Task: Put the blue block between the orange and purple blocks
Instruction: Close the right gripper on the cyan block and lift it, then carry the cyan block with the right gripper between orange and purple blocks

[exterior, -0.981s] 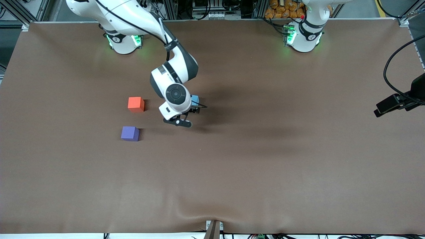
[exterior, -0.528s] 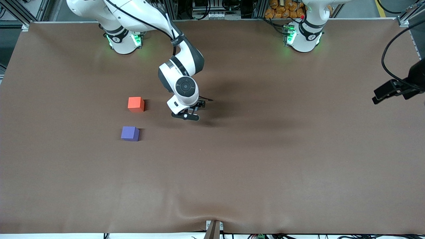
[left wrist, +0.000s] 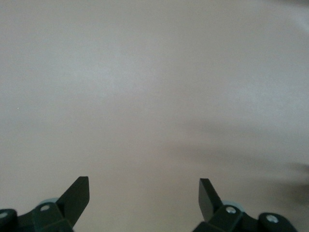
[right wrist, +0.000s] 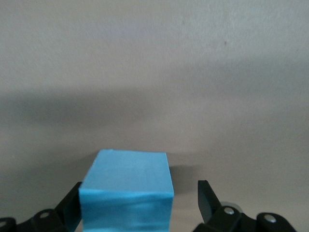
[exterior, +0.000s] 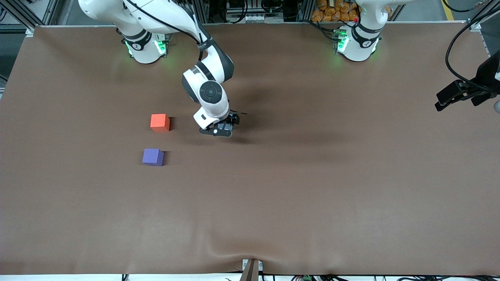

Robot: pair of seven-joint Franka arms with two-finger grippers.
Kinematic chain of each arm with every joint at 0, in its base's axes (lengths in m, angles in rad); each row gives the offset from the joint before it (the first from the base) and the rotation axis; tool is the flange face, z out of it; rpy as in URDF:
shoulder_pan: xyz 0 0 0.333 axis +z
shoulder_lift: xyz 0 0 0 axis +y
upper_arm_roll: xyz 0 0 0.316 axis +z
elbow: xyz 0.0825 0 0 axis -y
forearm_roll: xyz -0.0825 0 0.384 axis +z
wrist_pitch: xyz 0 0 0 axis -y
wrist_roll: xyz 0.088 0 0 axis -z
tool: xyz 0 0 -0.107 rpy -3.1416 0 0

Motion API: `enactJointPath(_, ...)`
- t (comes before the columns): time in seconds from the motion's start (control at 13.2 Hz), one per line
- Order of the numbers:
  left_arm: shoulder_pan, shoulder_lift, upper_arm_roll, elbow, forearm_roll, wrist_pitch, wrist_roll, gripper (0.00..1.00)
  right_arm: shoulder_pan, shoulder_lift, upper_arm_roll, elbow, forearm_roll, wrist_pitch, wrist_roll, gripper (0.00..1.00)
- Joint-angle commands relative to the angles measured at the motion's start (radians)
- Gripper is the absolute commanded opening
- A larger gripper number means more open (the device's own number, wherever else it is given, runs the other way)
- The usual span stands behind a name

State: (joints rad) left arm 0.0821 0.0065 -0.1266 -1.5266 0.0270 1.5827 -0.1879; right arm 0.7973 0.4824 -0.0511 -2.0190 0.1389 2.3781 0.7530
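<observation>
1. Working across from the right arm's end: your orange block [exterior: 160, 122] and purple block [exterior: 152, 157] sit exactly where they were a second ago. The purple one is nearer the front camera, with a gap between the two.
2. What did change is the right arm. Its wrist has swung over the blue block [right wrist: 126, 193], so the bit of blue that peeked out a second ago is now hidden in the front view.
3. The left arm has drifted a little toward its base end of the table edge since then.
4. The surface is a brown cloth over the table [exterior: 312, 195], with a soft ripple at the near edge. Metal framing and cables run along the robots' side.
5. The right gripper [exterior: 220, 128] is spread wide and down around the blue block, gripping nothing. The right wrist view shows the cube resting on the cloth between the fingers [right wrist: 205, 193], tight against one and clear of the other.
6. The blue block lies well apart from the orange one, toward the left arm's end, roughly level with it.
7. The left gripper [left wrist: 144, 186] waits, wide open and empty, over bare cloth.
</observation>
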Motion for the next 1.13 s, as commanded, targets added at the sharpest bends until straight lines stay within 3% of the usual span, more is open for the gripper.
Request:
enactJointPath(0.0, 0.008, -0.008, -0.005, -0.014, 0.004, 0.019, 0.019, 1.00, 0.014, -0.047, -0.004, -0.044, 0.004, 0.007, 0.034, 0.75)
enactJointPath(0.08, 0.007, -0.008, -0.005, -0.014, 0.004, 0.019, 0.019, 1.00, 0.016, -0.048, -0.003, -0.037, 0.002, -0.002, 0.058, 0.51)
enactJointPath(0.23, 0.007, -0.011, -0.007, -0.018, 0.002, 0.008, 0.022, 1.00, 0.019, -0.051, -0.004, -0.021, 0.004, -0.011, 0.068, 0.19)
enactJointPath(0.45, 0.002, -0.007, -0.011, -0.012, 0.002, 0.011, 0.027, 1.00, -0.007, -0.065, -0.013, 0.042, 0.002, -0.123, 0.074, 0.15)
enactJointPath(0.6, -0.001, 0.006, -0.015, -0.014, 0.001, 0.040, 0.025, 1.00, -0.090, -0.120, -0.016, 0.036, 0.001, -0.166, 0.016, 0.15)
enactJointPath(1.06, -0.002, 0.009, -0.016, -0.020, -0.001, 0.042, 0.027, 1.00, -0.332, -0.252, -0.019, -0.019, -0.010, -0.292, -0.370, 0.15)
